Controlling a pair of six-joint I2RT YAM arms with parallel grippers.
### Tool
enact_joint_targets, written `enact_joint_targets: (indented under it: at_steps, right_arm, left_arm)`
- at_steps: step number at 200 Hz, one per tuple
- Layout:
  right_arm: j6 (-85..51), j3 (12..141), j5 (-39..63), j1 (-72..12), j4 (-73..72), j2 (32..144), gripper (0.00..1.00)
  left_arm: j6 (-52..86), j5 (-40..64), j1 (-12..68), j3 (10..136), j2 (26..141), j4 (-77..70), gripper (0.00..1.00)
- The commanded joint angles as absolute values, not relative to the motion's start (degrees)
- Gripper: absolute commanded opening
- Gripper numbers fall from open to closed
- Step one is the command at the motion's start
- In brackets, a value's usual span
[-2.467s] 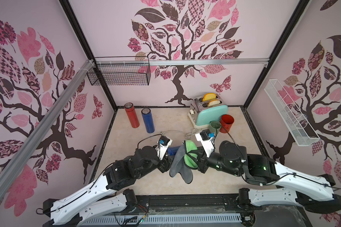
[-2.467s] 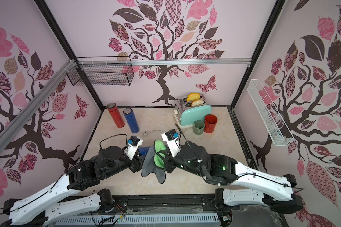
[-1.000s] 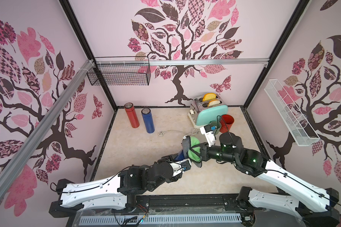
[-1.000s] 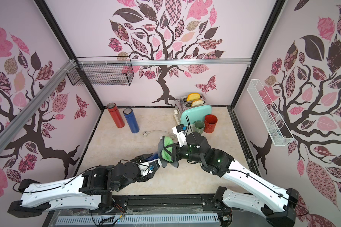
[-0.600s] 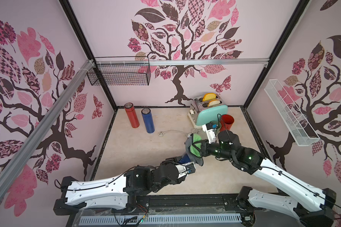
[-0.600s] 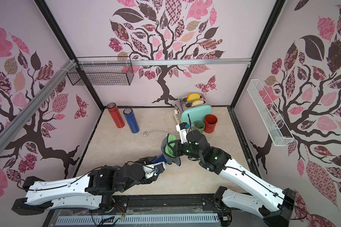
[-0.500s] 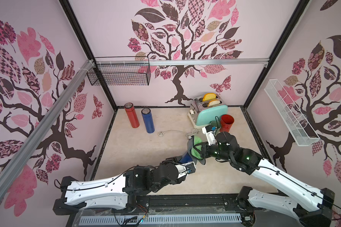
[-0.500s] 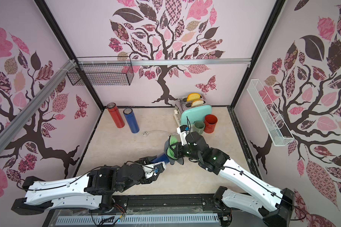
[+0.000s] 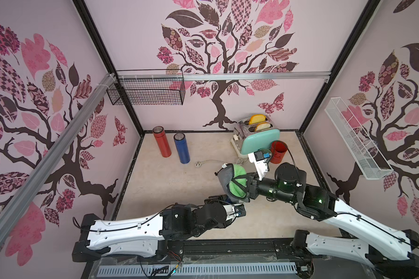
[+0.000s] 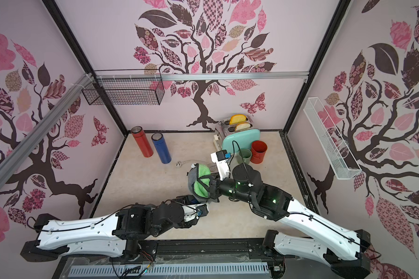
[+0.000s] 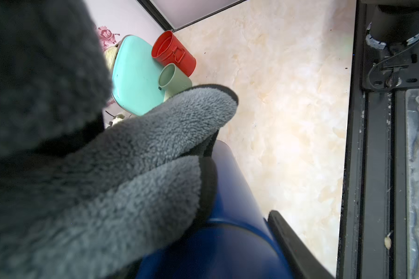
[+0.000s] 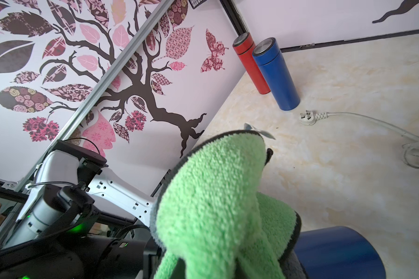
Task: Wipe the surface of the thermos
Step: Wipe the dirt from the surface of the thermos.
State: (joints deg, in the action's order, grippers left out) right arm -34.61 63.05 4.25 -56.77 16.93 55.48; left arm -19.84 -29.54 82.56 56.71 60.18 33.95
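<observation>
Wiping under way. Gripping the dark-blue cylindrical metal thermos (image 11: 228, 229) by its body with the left gripper (image 9: 219, 200), jaws closed against its sides. Holding it at the front middle of the beige marbled tabletop (image 9: 169, 183), laid over rather than standing. Pinching the fluffy grey-and-green microfibre cloth (image 9: 235, 186) in the right gripper (image 9: 239, 186), jaws fully closed on a fold, and laying its grey face on the thermos wall, as seen from the left wrist.

To do it well:
- Keep the left clamp firm against slipping or rolling of the smooth cylinder.
- Press the grey face flat rather than bunched.
- Draw along the full length, then turn the thermos to reach the covered side.
- Steer clear of the left fingers (image 11: 293, 246).
- Leave alone the upright blue flask (image 9: 182, 148) and red flask (image 9: 161, 143) by the back wall.

Against two and a half seconds back:
- Left arm now stretched low along the front instead of folded up.
- Right wrist pushed further toward the mint-green toaster (image 9: 259, 142).
- Cloth bunched above the thermos instead of hanging long.

Against half a second back: right gripper and cloth moved left, over more of the thermos.
</observation>
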Motion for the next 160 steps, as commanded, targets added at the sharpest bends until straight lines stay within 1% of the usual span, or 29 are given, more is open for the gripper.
enact_joint_targets:
  at_steps: [1,39,57,74,87,108,128,143,160]
  right_arm:
    - [-33.1,61.3,6.9,-52.4,17.5,57.3,0.00]
    - [-31.6,57.4,6.6,-49.4,19.2,56.7,0.00]
    - [-31.7,57.0,9.1,-49.3,19.4,56.7,0.00]
    - [-33.2,57.9,13.6,-49.2,18.8,56.8,0.00]
    - [-34.5,59.2,15.2,-50.2,17.5,56.3,0.00]
    - [-33.0,64.3,12.6,-54.8,19.3,56.8,0.00]
    - [-32.5,65.6,16.5,-55.1,18.8,58.6,0.00]
    - [-32.7,64.3,20.4,-52.5,17.8,60.1,0.00]
    - [-35.0,60.3,26.9,-46.4,15.6,60.7,0.00]
  left_arm:
    - [-21.4,-30.0,83.1,60.0,60.0,30.9,0.00]
    - [-21.5,-31.5,84.1,61.4,60.7,33.7,0.00]
    - [-21.3,-31.0,84.4,61.3,61.2,33.6,0.00]
    - [-21.6,-30.8,84.4,61.1,62.1,33.6,0.00]
    - [-21.9,-30.5,84.5,61.2,63.2,34.1,0.00]
    - [-22.6,-30.0,84.6,61.4,64.6,35.1,0.00]
    - [-23.4,-29.9,84.7,62.0,65.6,35.4,0.00]
    - [-23.6,-30.0,84.9,63.1,66.2,35.7,0.00]
    - [-23.5,-29.9,85.2,64.1,66.6,35.6,0.00]
